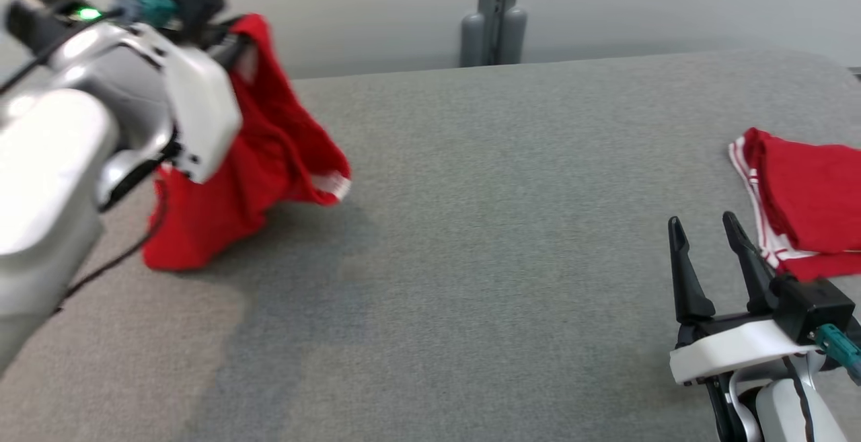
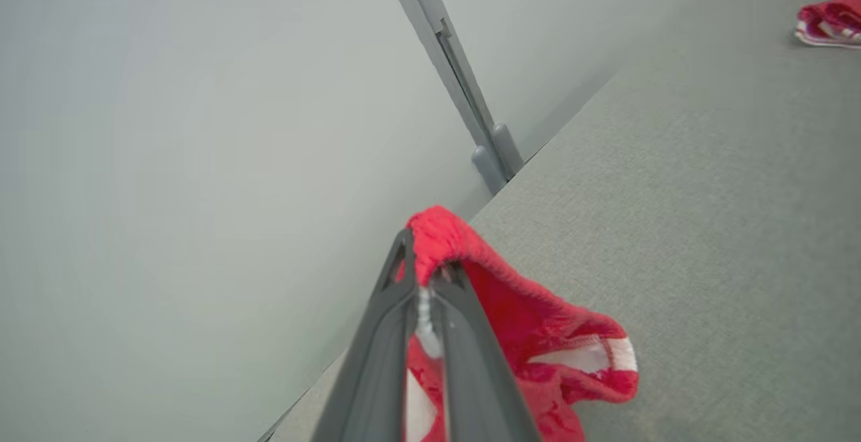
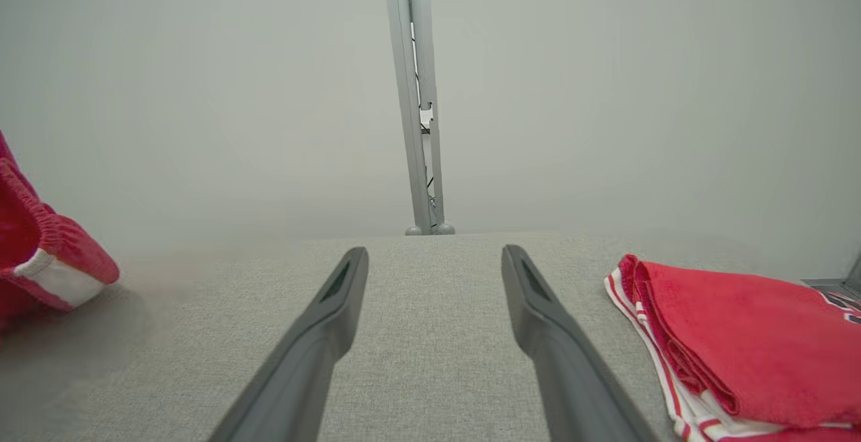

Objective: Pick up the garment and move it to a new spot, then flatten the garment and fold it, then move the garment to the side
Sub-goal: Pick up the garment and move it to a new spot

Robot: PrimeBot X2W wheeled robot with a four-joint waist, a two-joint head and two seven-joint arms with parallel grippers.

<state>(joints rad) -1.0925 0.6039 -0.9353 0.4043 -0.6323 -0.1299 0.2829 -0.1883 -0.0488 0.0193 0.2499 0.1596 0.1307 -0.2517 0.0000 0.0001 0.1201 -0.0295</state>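
Observation:
My left gripper point(image 2: 424, 253) is shut on the gathered edge of a red garment point(image 2: 538, 341) with white trim. In the head view the garment point(image 1: 269, 153) hangs from that gripper point(image 1: 232, 42) at the far left of the grey table point(image 1: 504, 240), and its lower end reaches the surface. My pale left forearm hides part of the cloth. My right gripper point(image 1: 706, 227) stands open near the front right, with nothing between its fingers. The right wrist view shows that gripper point(image 3: 434, 260) over bare table, with the hanging garment point(image 3: 40, 253) at the left edge.
A second red garment with white stripes lies folded at the table's right side point(image 1: 807, 200), just right of my right gripper point(image 3: 740, 334). A grey post point(image 1: 494, 18) stands behind the table's back edge against a pale wall.

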